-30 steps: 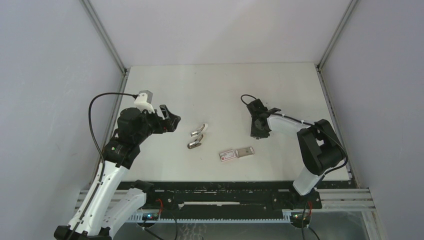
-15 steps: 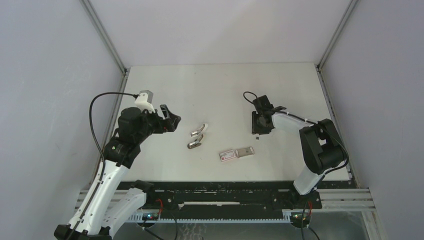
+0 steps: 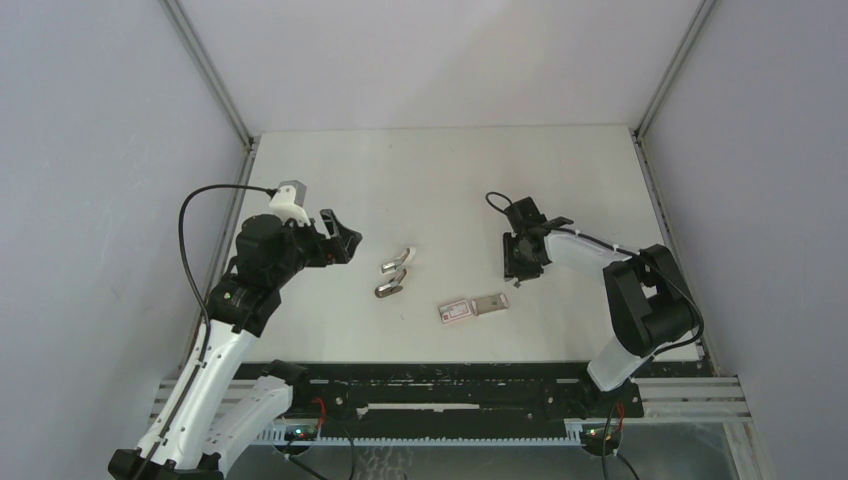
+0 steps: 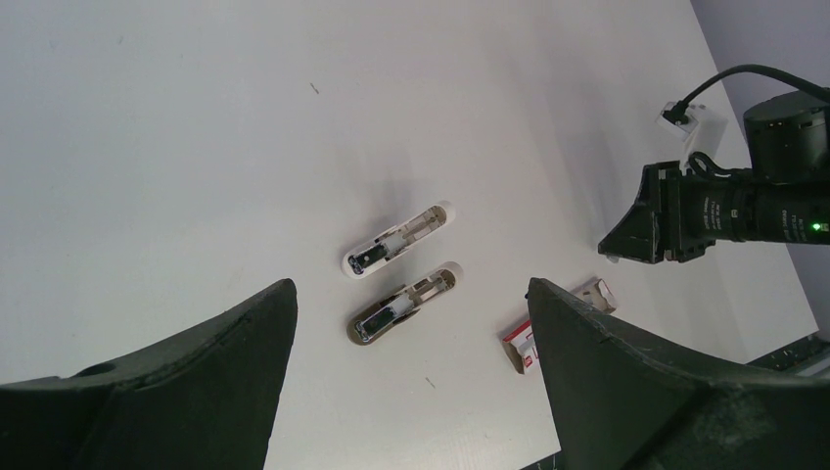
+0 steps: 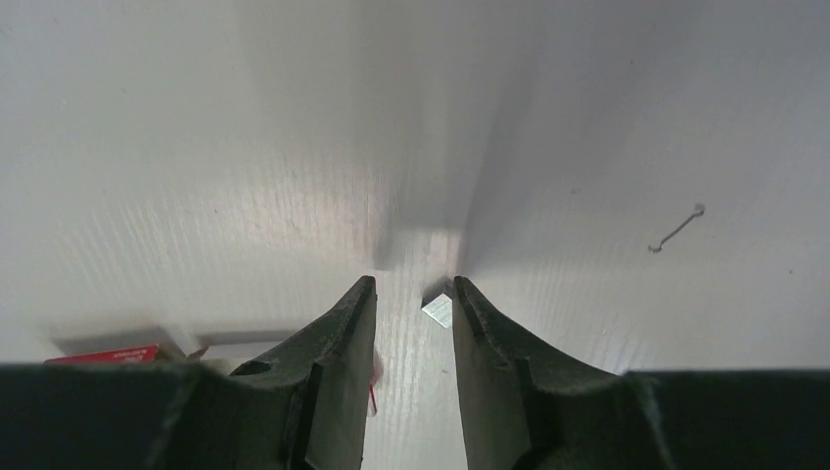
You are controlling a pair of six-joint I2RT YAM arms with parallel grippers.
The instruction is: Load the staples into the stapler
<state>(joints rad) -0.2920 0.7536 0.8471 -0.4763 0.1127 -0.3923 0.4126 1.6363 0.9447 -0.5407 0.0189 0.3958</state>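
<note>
My left claw (image 4: 411, 289) hangs released above the table (image 3: 450, 180), its two fingers spread wide and gripping nothing. Ahead of it and framed between those fingers lie two opened staplers, one white and one darker grey, side by side. Both show their inner channels facing up. The staplers sit apart from my left fingertips, with nothing touching them.

Beyond the staplers, towards my other arm, lies the pinkish-red-and-white box (image 3: 472, 307) with its tray slid partly out.

My right claw (image 5: 413, 282) points down close to the table, on the far side of that box from my left claw. Its fingers are drawn near each other with a narrow gap left between them, so it is not clenched. In that gap, just below the tips, sits a short silvery piece of the staples (image 5: 438, 309), lying hard against the inner face of the finger on the right of my wrist view. I cannot tell whether that finger actually touches it, and the opposite finger stands clear of it. A single loose staple (image 5: 675, 227) lies on the table off to the right of this claw, well apart. A red corner of the box shows low on its left.
</note>
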